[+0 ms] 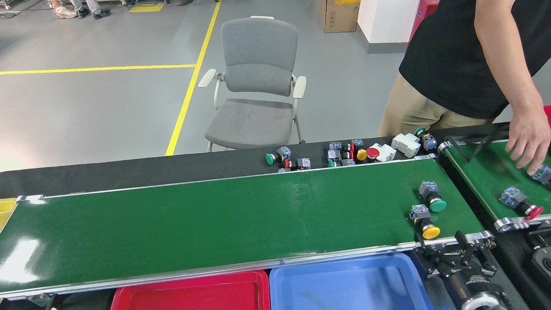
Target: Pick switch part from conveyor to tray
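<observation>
- Landmark: the long dark-green conveyor belt (215,219) with silver edge rails, running across the head view.
- Two switch parts lie on the conveyor's right end, near the end roller. The yellow-capped push-button switch (424,220) sits closest to the near rail; the green-capped push-button switch (431,196) lies just beyond it, a little further right. Both lie on their sides, caps towards the near right, apart from each other.
- My right gripper (462,254), black and link-fingered, stands just off the conveyor's near right corner, over the chain drive, close to the yellow-capped switch but not touching it. Fingers (460,238) point up towards the belt; nothing between them. How wide the jaws stand I cannot tell from this angle.
- Left gripper's fingertips just in view at the bottom left edge.
- Blue plastic tray (404,284) sits below the conveyor's near rail, right of centre; red plastic tray (189,292) beside it to the left.
- Beyond the conveyor's far rail, a cluster of spare switches (344,153) rests on the black table strip.
- Right of the conveyor, a shorter green belt (490,176) carries a red-capped switch (521,203); a person's hand (527,140) reaches over it.
- Grey office chair (258,82) stands on the floor behind the conveyor.
</observation>
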You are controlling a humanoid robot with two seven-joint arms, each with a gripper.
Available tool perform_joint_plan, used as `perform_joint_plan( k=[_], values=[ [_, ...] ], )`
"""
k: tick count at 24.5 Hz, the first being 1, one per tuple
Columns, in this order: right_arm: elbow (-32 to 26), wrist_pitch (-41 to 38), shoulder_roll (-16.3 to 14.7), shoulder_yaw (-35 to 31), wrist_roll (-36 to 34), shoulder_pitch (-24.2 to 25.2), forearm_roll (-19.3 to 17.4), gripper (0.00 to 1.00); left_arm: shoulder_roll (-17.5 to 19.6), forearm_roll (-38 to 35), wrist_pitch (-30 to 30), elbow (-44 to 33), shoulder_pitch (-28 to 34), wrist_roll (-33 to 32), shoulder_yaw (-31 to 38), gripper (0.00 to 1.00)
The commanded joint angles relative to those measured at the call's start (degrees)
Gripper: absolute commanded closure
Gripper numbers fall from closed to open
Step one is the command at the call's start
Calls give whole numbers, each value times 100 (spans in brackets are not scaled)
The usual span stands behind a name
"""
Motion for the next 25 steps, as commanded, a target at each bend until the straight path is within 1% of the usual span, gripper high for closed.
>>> perform_joint_plan(
  k=[1,5,6,7,8,9,10,13,18,19,20,21,22,25],
  values=[
    [54,100,-33,175,4,-163,16,1,64,23,-8,-61,-90,12,8,0],
    [274,320,-24,492,-5,-383,16,2,65,-3,-8,-34,-222,12,-10,0],
    [300,337,-33,623,-5,-427,34,8,65,-3,-8,-34,-231,12,-10,0],
    [309,337,-60,738,-5,-453,43,20,65,-12,-8,-34,-231,12,-10,0],
    [318,337,-77,869,3,-462,51,36,65,-12,-8,-34,-231,12,-10,0],
    [318,337,-95,966,-5,-462,43,45,65,-12,-8,-43,-231,12,-10,0],
    [318,329,-130,1019,-5,-462,43,49,65,-12,-8,-34,-231,12,-10,0],
    [327,320,-156,1080,-5,-453,43,72,73,-12,-8,-34,-231,12,-10,0],
    [406,285,-209,1168,-23,-453,34,75,73,-12,-8,-34,-231,12,-10,0],
    [406,285,-209,1168,-23,-462,16,78,73,-12,-8,-34,-239,12,-10,0],
    [397,276,-200,1177,-23,-462,-1,83,82,-12,-8,-34,-239,12,-10,0],
    [371,258,-183,1186,-23,-471,-10,92,82,-12,-16,-34,-239,12,-10,0],
    [309,223,-165,1203,-32,-471,-10,95,82,-12,-16,-34,-239,12,-10,0],
    [28,-216,-86,1476,-40,-594,-19,98,82,-12,-34,-34,-231,12,-10,0]
  ],
)
